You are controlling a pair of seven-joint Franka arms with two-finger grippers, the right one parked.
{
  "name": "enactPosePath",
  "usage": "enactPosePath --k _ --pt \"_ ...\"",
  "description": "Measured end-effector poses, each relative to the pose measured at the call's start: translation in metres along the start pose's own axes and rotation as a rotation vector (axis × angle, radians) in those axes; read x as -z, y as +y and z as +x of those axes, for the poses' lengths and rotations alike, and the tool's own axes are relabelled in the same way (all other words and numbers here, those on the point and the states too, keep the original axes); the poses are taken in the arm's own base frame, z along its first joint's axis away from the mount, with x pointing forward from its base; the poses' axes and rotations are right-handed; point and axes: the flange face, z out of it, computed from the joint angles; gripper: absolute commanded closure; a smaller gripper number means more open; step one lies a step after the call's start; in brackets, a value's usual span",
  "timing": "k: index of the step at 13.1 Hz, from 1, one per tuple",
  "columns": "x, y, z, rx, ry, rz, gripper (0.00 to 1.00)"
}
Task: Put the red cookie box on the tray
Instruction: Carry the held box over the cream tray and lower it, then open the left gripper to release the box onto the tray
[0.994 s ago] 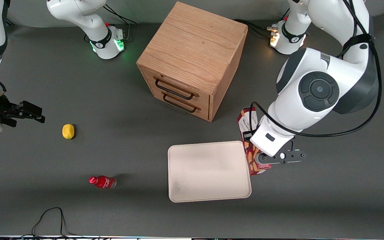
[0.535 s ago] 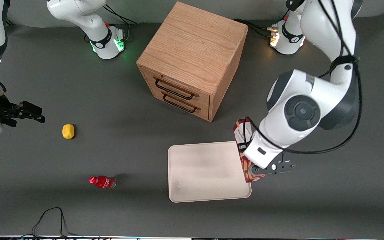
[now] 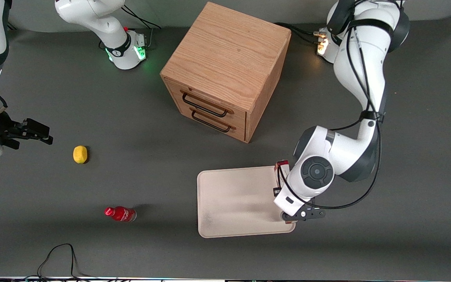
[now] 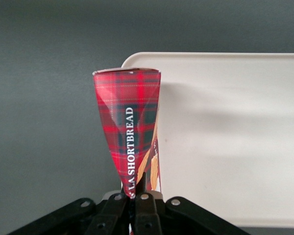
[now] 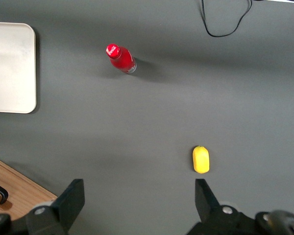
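While the left arm bends low over the table, its gripper (image 3: 287, 216) hangs over the tray (image 3: 233, 203) at the edge toward the working arm's end, about midway along that edge. From the wrist view the gripper's (image 4: 137, 196) fingers are pinched tight around the middle of the red cookie box (image 4: 130, 129), which is squeezed narrow where they clamp it and widens toward the end in view. That box (image 3: 281, 172) runs along the same tray edge, mostly hidden under the arm, with only its end farther from the camera showing. I cannot tell whether it rests on the tray or hangs just above. Toward the parked arm's end lie a small red bottle (image 3: 120, 214) and, farther from the camera, a yellow lemon (image 3: 80, 154). Farthest off stands the wooden drawer cabinet (image 3: 225, 70), both drawers shut.
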Motion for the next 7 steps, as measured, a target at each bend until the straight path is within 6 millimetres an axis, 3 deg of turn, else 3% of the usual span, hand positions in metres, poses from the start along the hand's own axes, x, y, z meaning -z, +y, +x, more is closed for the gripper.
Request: enactPosePath --k 5,6,7 --pt "-0.044 0.003 0.0 -0.011 0.011 0.001 1.0" --pt "-0.045 0.004 0.0 -0.012 0.011 0.0 0.58" --pt "-0.045 0.004 0.0 -0.014 0.012 0.0 0.01"
